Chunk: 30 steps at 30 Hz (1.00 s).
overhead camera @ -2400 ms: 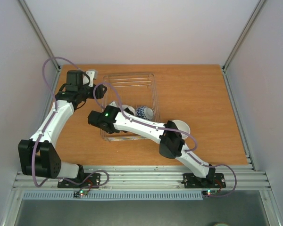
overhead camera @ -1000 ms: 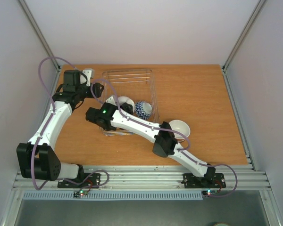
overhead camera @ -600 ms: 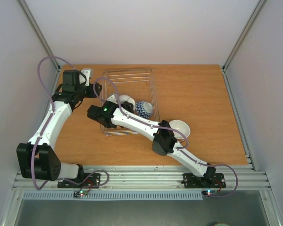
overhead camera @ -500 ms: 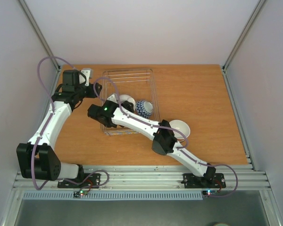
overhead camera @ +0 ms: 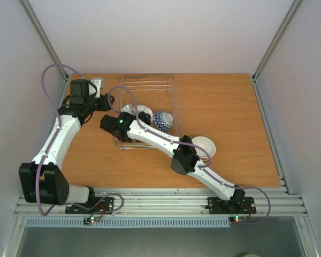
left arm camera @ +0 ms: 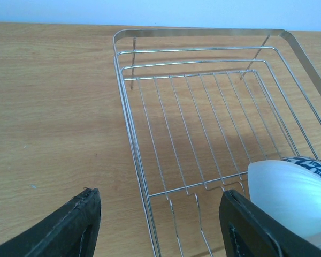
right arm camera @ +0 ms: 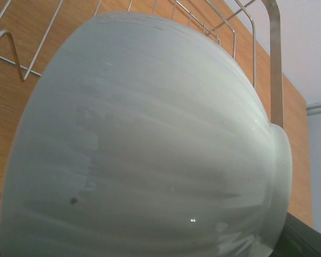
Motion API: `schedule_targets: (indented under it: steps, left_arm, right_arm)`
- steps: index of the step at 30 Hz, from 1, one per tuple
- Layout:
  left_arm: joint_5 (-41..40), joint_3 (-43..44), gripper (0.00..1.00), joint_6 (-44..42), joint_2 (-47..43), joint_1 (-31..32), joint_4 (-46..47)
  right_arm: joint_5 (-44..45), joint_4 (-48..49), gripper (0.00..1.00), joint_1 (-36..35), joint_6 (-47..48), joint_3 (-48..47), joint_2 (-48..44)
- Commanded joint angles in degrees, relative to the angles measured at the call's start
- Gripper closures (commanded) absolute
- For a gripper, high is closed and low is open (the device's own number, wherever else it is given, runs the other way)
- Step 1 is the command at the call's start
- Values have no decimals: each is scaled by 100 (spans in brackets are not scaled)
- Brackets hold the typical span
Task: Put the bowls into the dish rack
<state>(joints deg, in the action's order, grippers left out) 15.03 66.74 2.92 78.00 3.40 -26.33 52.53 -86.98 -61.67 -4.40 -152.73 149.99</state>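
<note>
The left gripper (left arm camera: 160,197) is hovering at the left side of the dish rack (left arm camera: 203,32), jaws spread wide and empty. Inside the rack, the right gripper (overhead camera: 134,111) is placing the pale grey-green bowl (right arm camera: 144,139). It seems to be pinching it, though the bowl is hiding its fingers. Next comes seating the bowl steadily, then letting go. The blue-white zigzag bowl (overhead camera: 162,121) is standing just right of it. The white bowl (overhead camera: 204,144) is waiting on the table (overhead camera: 230,107), partly covered by the right arm (overhead camera: 166,142).
</note>
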Motion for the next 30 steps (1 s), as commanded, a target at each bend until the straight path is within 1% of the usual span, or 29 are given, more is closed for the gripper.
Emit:
schedule_targets:
  steps: [1, 3, 4, 5, 7, 9, 12, 13, 16, 17, 18, 25, 30]
  left_arm:
    - [222, 1, 39, -39, 20, 47, 212]
    - [225, 3, 39, -45, 22, 47, 208]
    - [222, 5, 39, -46, 23, 47, 214]
    - [220, 3, 39, -46, 23, 47, 213]
    - [244, 5, 39, -53, 33, 48, 211]
    - [263, 2, 39, -54, 43, 47, 210]
    - [285, -1, 39, -54, 53, 50, 211]
    - [295, -9, 39, -50, 51, 52, 207]
    - [308, -3, 39, -54, 58, 47, 209]
    - [316, -4, 39, -51, 52, 49, 212]
    - [323, -8, 39, -54, 53, 52, 207]
    - [336, -4, 39, -56, 57, 47, 210]
    - [279, -5, 39, -72, 64, 52, 212]
  right_arm:
    - [-27, 518, 96, 158, 331, -161, 237]
    - [-130, 598, 90, 193, 347, -161, 285]
    - [-161, 629, 82, 203, 350, -161, 323]
    - [-175, 666, 74, 207, 559, -161, 353]
    - [-214, 731, 53, 218, 632, -161, 423]
    - [-271, 827, 40, 217, 695, -154, 485]
    - [-274, 944, 18, 220, 751, -153, 549]
    - [-268, 972, 13, 224, 765, -148, 576]
    - [-219, 1059, 9, 221, 819, -116, 579]
    - [-192, 1088, 3, 221, 834, -105, 583]
    - [-172, 1105, 2, 222, 848, -94, 579]
    - [-130, 1442, 1, 209, 1064, 156, 431]
    - [-67, 1737, 1, 61, 1238, 576, 20]
